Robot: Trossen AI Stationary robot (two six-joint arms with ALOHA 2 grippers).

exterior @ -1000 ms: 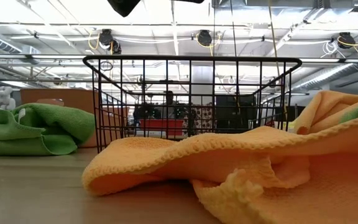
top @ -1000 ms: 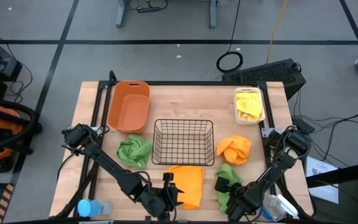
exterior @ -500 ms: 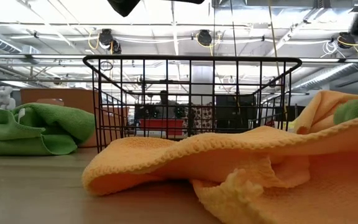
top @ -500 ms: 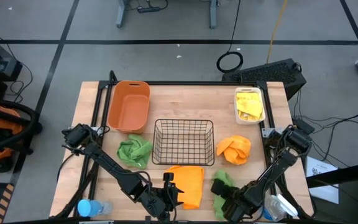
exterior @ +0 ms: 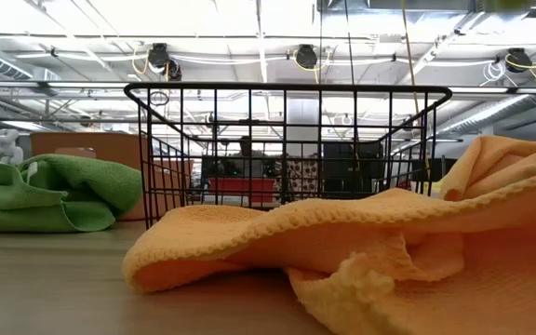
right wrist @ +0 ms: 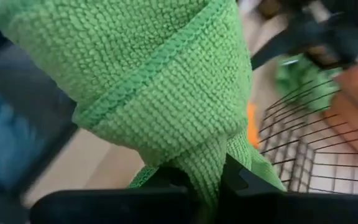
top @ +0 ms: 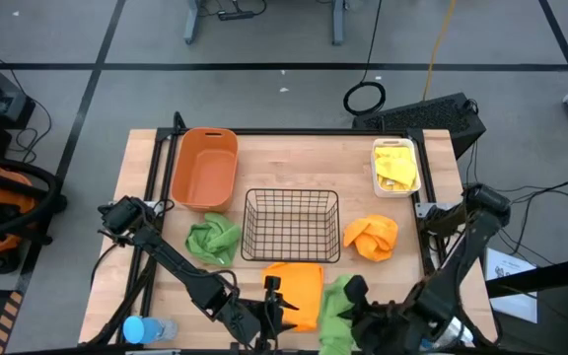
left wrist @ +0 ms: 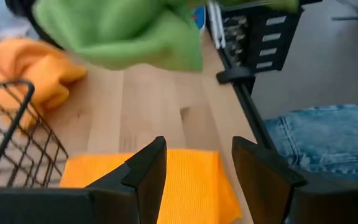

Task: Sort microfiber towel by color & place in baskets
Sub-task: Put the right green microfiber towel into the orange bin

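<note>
My right gripper [right wrist: 207, 190] is shut on a green towel [top: 335, 311], held above the table's near edge, right of a flat orange towel [top: 294, 288]. My left gripper [left wrist: 196, 171] hangs open above that orange towel's left part, touching nothing. A second green towel [top: 213, 239] lies left of the black wire basket [top: 291, 225]. A crumpled orange towel [top: 371, 237] lies to the basket's right. The orange tub [top: 205, 168] stands at the far left. The white bin [top: 395, 166] at the far right holds yellow towels. My right gripper pinches a bunched-up fold of the green towel [right wrist: 205, 163] between its two fingers, several layers gathered together. The fingers slant downward. The towel is lifted clear of the table, and its loose part [left wrist: 123, 31] hangs in the air.
A blue bottle [top: 146, 327] lies at the near left corner. A person's blue jeans [left wrist: 328, 137] show beyond the table's near edge. Bare wood lies between the tub, the basket and the white bin.
My right gripper has shut on the green towel at the near right and risen with it, rolling and shifting toward the table's left. The towel has left the table and hangs clear. My left gripper has stayed open in place.
</note>
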